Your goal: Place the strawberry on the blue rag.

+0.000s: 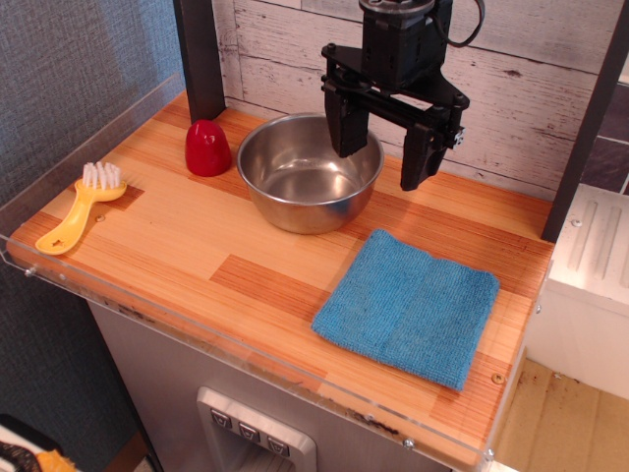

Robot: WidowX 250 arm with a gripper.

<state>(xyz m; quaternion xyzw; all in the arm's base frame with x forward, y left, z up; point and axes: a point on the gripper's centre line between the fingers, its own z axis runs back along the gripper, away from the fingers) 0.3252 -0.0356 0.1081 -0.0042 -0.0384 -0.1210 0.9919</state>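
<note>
The strawberry (207, 148), a small glossy red dome, stands on the wooden tabletop at the back left, just left of the steel bowl (310, 172). The blue rag (408, 306) lies flat at the front right of the table. My black gripper (384, 152) hangs in the air above the bowl's right rim, its two fingers spread wide apart and empty. It is well to the right of the strawberry and behind the rag.
A yellow brush (85, 206) with white bristles lies at the left edge. A clear acrylic rim (59, 147) borders the table. A black post (201, 59) stands behind the strawberry, another black post (588, 128) at the right, and a white plank wall (285, 49) at the back.
</note>
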